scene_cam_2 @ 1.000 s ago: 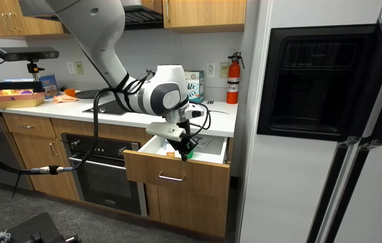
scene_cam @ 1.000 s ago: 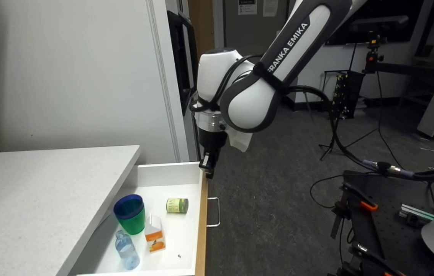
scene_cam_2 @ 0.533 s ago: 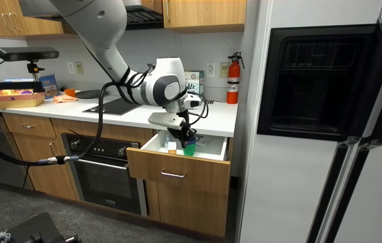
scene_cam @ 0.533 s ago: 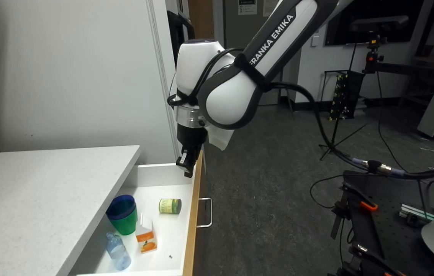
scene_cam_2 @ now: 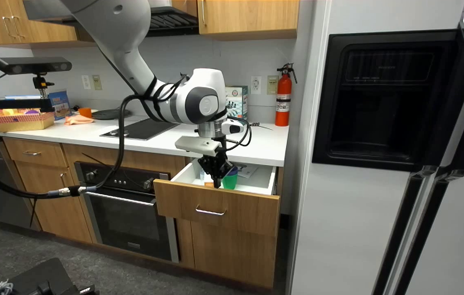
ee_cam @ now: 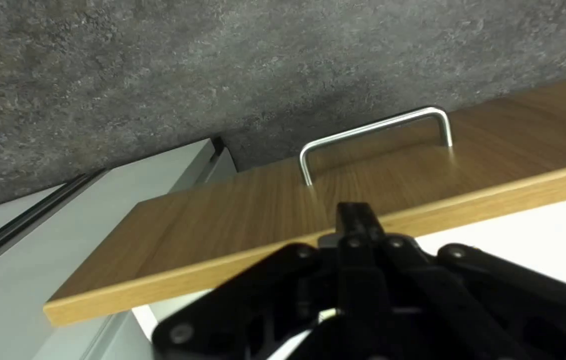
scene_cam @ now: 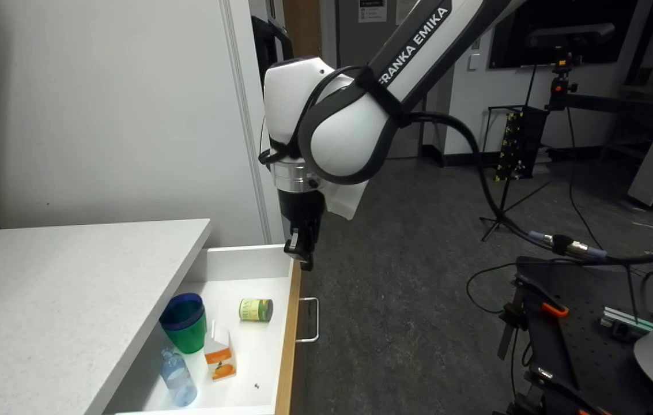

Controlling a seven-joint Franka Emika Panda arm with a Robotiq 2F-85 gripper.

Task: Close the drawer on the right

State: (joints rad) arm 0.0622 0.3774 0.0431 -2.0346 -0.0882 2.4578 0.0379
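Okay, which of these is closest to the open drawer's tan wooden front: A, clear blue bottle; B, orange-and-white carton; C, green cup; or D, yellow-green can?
D: in an exterior view, the yellow-green cylindrical can leaves the narrowest gap to the tan wooden front panel.

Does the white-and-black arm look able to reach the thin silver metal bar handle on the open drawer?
Likely yes: nothing visible blocks the handle, and the black gripper hangs near the top edge of the tan wooden drawer front.
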